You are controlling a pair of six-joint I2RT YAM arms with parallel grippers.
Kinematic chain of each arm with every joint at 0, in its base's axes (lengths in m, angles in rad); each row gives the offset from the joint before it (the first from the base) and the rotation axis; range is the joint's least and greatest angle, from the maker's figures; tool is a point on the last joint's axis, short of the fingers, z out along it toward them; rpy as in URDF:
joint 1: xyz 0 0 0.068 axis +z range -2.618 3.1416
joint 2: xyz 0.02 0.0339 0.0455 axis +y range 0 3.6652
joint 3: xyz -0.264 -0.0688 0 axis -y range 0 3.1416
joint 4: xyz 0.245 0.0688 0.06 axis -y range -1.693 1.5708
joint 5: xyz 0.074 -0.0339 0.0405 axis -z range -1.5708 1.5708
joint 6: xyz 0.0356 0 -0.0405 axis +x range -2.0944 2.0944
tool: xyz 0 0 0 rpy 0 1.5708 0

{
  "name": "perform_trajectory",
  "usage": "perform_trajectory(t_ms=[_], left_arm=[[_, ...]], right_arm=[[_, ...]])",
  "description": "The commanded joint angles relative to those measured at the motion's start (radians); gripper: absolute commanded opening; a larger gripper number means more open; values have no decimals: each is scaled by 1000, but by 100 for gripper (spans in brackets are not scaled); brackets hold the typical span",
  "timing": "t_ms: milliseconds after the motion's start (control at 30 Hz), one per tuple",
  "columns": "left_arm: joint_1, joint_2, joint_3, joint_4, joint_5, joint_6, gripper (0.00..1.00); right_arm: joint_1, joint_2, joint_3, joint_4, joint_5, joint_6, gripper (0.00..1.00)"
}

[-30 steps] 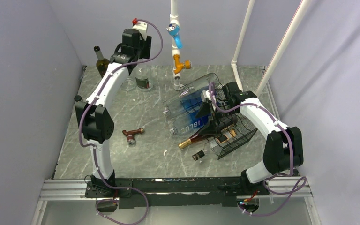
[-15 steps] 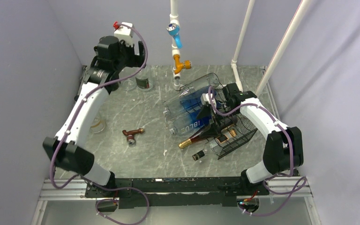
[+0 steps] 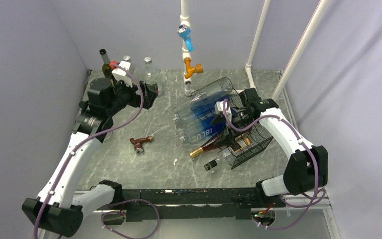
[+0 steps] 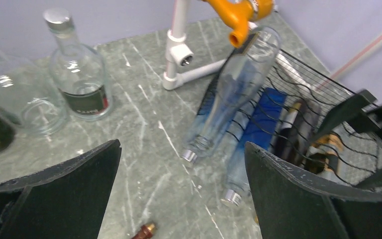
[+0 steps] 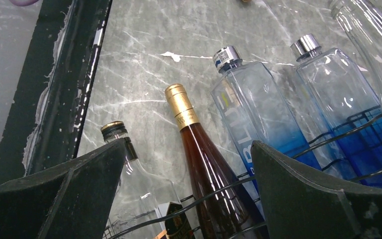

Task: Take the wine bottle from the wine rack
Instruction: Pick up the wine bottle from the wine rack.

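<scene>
The black wire-mesh wine rack (image 3: pixel 252 145) lies at the right of the table and holds several bottles on their sides, necks pointing left. A brown wine bottle (image 3: pixel 208 146) with a gold cap lies in its lower tier, between a blue bottle (image 3: pixel 202 132) and a clear black-capped bottle (image 3: pixel 218 161). My right gripper (image 3: pixel 227 125) is open over the rack. In the right wrist view (image 5: pixel 189 142) its jaws straddle the brown wine bottle (image 5: pixel 205 164) from above without touching it, with rack wire (image 5: pixel 219 197) in front. My left gripper (image 3: pixel 147 94) is open and empty, left of the rack (image 4: pixel 298 84).
A dark green bottle (image 3: pixel 105 61) and clear bottles (image 3: pixel 151 78) stand at the back left. A brown fitting (image 3: pixel 140 144) lies mid-table. A white pipe frame (image 3: pixel 185 30) with blue and orange valves rises behind the rack. Greyish-lavender walls enclose the table.
My left arm has swung slightly up and away from the back-left corner, and its open gripper now points toward the rack. My right gripper has shifted slightly over the rack.
</scene>
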Motion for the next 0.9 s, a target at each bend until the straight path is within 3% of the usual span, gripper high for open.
perform_trajectory(t_ms=[0, 167, 367, 633, 867], left_arm=[[-4, -75, -96, 97, 150, -81, 100], [-4, -153, -210, 150, 213, -171, 99], [-4, -234, -326, 225, 300, -243, 100], [-4, -271, -315, 144, 318, -190, 99], [-3, -270, -341, 135, 356, -171, 100]], right_arm=[[-3, -49, 32, -8, 18, -27, 100], [-26, -109, -21, 28, 20, 0, 100], [-142, -142, -47, 48, -137, 38, 100], [-232, -169, -121, 181, -221, 183, 100], [-309, -191, -159, 199, -243, 189, 100]])
